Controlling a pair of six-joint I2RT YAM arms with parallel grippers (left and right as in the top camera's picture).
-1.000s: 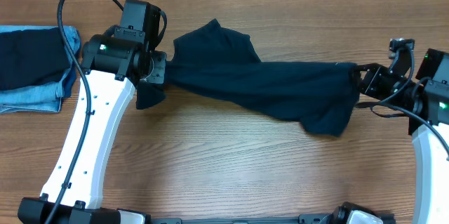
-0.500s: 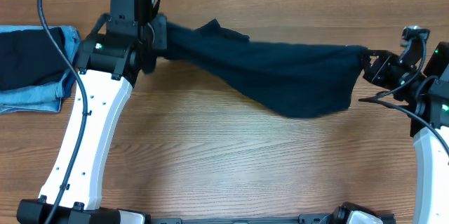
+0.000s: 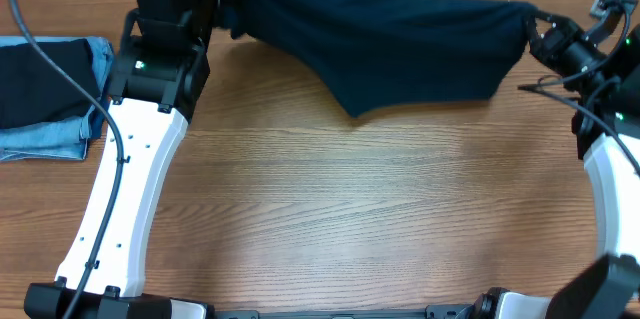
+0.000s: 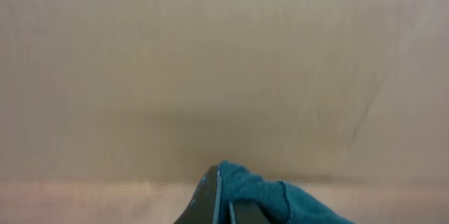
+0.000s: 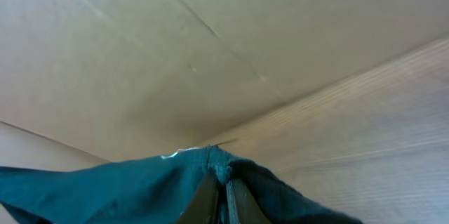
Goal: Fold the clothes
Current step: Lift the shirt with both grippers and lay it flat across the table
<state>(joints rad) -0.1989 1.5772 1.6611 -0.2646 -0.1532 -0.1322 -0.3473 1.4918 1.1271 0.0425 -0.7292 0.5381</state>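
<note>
1. Clothes, set-aside lot: a dark navy piece [image 3: 40, 79] lying on a light blue denim piece [image 3: 50, 141], at the left edge of the table [image 3: 350, 219], well apart from both grippers.
2. Navy shirt [image 3: 400, 39], the piece in hand: spread wide over the far side of the table, strung between the two arms. Its upper edge is drawn fairly straight and its lower part sags to a loose point toward the middle. It appears to be lifted clear of the wood.
3. Left gripper [image 4: 223, 196]: jaws clenched on a bunched tuft of the shirt's left end.
4. Right gripper [image 5: 223, 192]: jaws clenched on a narrow pinch of the shirt's right end.
5. Handling, as judged:
   - Limp, light cloth with no stiffness and not fragile.
   - It droops wherever it is unsupported and will wrinkle if let go slack.
   - Thin pinches may slip under tension.
   - Hold is best taken at corners or along a hem or seam, with the two ends kept level so the fold line falls true.
</note>
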